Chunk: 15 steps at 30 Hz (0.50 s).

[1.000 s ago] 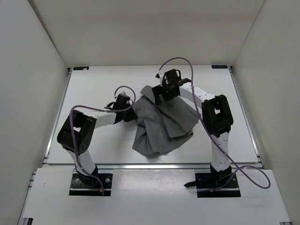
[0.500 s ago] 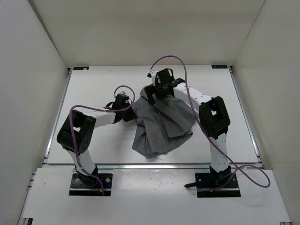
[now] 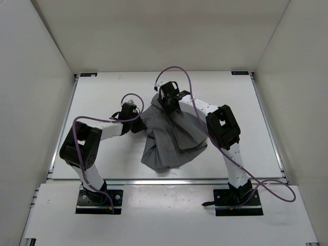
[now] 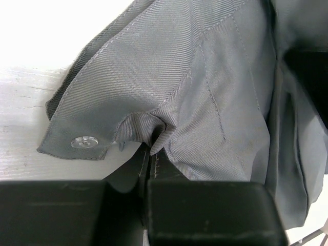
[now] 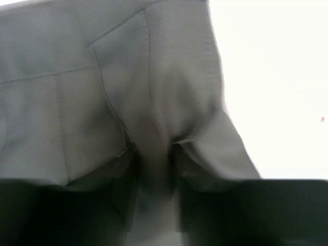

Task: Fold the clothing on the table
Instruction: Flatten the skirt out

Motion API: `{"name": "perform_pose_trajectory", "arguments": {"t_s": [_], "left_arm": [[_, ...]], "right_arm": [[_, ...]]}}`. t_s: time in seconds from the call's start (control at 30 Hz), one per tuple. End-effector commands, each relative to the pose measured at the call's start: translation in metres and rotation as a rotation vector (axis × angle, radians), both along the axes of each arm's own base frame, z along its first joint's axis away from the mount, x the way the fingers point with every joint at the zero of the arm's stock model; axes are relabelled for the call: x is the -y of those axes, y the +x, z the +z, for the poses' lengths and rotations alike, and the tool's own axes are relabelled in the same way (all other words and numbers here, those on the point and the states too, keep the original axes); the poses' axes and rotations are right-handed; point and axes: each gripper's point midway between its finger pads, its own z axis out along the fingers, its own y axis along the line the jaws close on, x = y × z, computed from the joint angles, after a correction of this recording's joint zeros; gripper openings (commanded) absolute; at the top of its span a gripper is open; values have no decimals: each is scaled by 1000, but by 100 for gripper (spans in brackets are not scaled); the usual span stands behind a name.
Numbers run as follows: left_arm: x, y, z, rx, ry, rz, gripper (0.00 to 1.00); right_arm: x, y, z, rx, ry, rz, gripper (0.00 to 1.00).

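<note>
Squeezing tight, the left claw point(image 4: 151, 154) is closed on a bunched fold at the left edge of the clothing point(image 4: 215, 92), just beside a clear button point(image 4: 82, 142). A fold at the far edge of the clothing is set between the fingers of the right claw point(image 5: 154, 154), but the picture is blurred, so a firm squeeze cannot be told. The clothing is heaped on the table point(image 3: 102, 97).
</note>
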Motion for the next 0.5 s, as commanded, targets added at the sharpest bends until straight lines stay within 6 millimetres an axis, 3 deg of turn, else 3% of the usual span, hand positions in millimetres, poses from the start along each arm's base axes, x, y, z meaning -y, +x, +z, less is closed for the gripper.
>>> {"name": "perform_pose_trajectory", "arguments": {"t_s": [0.0, 0.03, 0.07, 0.17, 0.33, 0.4, 0.43, 0.47], "left_arm": [[-2, 1, 20, 44, -10, -24, 1], [-5, 4, 24, 58, -7, -20, 0], [-7, 1, 21, 46, -6, -16, 1], [-9, 1, 26, 43, -3, -34, 0], [-29, 5, 42, 53, 50, -75, 0], [-39, 6, 52, 52, 68, -111, 0], [-48, 11, 56, 68, 94, -127, 0], [-53, 10, 57, 57, 121, -158, 0]], "right_arm": [[13, 18, 9, 80, -59, -84, 23], [18, 25, 16, 98, -47, -110, 19], [29, 30, 21, 104, -44, -153, 8], [50, 45, 51, 137, 23, -221, 1], [82, 52, 112, 167, 188, -267, 0], [109, 53, 130, 175, 229, -294, 1], [114, 45, 132, 146, 281, -315, 4], [131, 47, 135, 139, 307, -341, 6]]}}
